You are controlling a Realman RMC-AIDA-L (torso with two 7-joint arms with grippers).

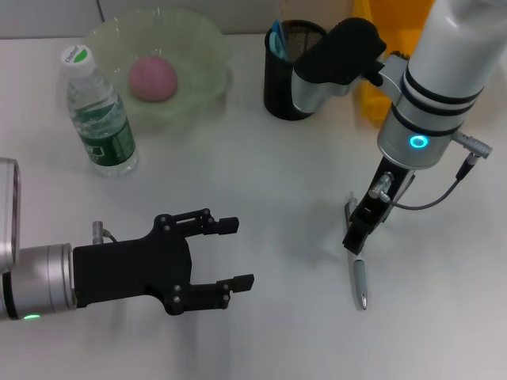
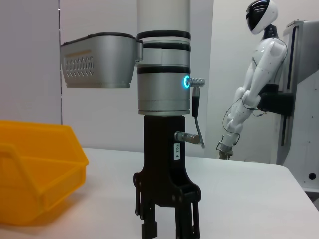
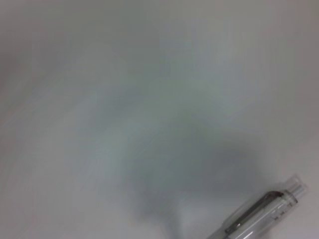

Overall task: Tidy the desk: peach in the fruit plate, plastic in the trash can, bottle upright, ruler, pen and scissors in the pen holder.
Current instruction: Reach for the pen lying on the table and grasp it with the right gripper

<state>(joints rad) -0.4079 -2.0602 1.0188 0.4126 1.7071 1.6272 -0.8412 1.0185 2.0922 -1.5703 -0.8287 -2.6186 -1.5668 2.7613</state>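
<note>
Pen (image 1: pixel 360 283) lies on the bench (image 1: pixel 277 174) beneath the right gripper (image 1: pixel 354 237), whose jaws are open; peach (image 1: pixel 153 78) sits plated, bottle (image 1: pixel 100 115) upright; left gripper (image 1: pixel 230 253) hovers released.

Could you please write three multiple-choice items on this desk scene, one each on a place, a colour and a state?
1. Where is the peach?
A. in the fruit plate
B. on the bare desk
C. in the trash can

2. What colour is the trash can?
A. green
B. yellow
C. black

3. How is the bottle standing?
A. on its side
B. upside down
C. upright

Answers:
1. A, the pink ball sits inside the green bowl.
2. B, the left wrist view shows a bright yellow bin.
3. C, its white cap is on top.
</note>
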